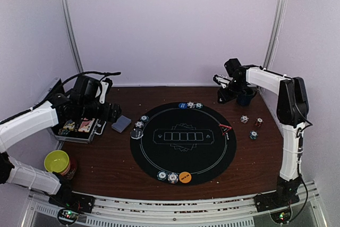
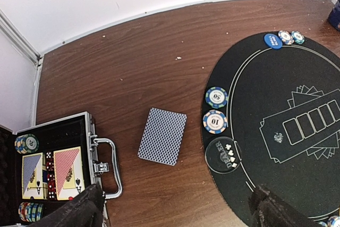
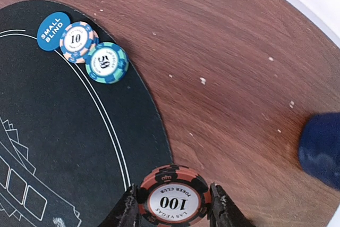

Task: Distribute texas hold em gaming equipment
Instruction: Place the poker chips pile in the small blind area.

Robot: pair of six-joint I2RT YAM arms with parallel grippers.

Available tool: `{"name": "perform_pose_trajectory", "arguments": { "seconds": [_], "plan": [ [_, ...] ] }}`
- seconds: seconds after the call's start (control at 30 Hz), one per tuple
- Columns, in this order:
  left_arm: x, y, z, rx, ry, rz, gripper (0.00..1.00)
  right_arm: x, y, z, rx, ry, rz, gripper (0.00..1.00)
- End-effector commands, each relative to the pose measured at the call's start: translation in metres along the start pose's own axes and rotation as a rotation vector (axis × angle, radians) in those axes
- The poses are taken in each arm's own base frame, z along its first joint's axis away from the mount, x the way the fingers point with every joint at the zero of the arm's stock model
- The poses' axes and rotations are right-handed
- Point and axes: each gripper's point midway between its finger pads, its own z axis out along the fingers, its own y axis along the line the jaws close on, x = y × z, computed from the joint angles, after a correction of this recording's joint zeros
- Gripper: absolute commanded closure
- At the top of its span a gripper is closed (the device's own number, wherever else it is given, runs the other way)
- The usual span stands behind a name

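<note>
Roughly midway: pinching a red chip [image 3: 172, 201] in the right gripper [image 3: 175, 212], holding the left gripper [image 2: 178, 206] spread above the undealt deck [image 2: 162, 135].

Wood-grain table [image 2: 133, 51], matt black mat [image 2: 249, 78], metal-edged case [image 2: 88, 142], glossy chip [image 3: 172, 201]

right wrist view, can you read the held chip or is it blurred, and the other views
Right wrist: the 100 chip reads sharply, the dark blue cup at the edge is soft. Left wrist: crisp, but the table's far edge bows from lens distortion. Top external: soft; poker chips unreadable.
</note>
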Motion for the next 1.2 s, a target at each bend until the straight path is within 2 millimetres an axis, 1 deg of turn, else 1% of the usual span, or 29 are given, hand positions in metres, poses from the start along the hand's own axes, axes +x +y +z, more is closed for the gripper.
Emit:
{"name": "perform_pose_trajectory", "arguments": {
  "seconds": [0.0, 0.17, 0.37, 0.63, 0.8, 0.97, 1.17],
  "plan": [
    [-0.008, 0.0, 0.0, -0.006, -0.04, 0.005, 0.02, -0.021, 0.022, 0.005, -0.032, -0.038, -0.023, 0.68],
    [-0.008, 0.0, 0.0, -0.005, -0.039, 0.007, 0.02, -0.027, 0.034, 0.025, -0.04, -0.042, -0.042, 0.68],
    [-0.009, 0.0, 0.0, -0.008, -0.039, 0.007, 0.02, -0.031, 0.044, 0.042, -0.05, -0.057, -0.06, 0.68],
    [-0.009, 0.001, 0.0, -0.013, -0.04, 0.008, 0.02, -0.031, 0.041, 0.067, -0.013, -0.045, -0.066, 0.67],
    [-0.008, 0.001, 0.001, -0.017, -0.037, 0.01, 0.02, -0.03, 0.042, 0.077, -0.01, -0.036, -0.071, 0.67],
    [-0.007, 0.002, 0.002, -0.02, -0.033, 0.012, 0.02, -0.032, 0.042, 0.081, -0.001, -0.037, -0.078, 0.67],
    [-0.007, 0.002, 0.002, -0.021, -0.034, 0.012, 0.02, -0.027, 0.043, 0.089, 0.007, -0.019, -0.086, 0.67]
  ]
}}
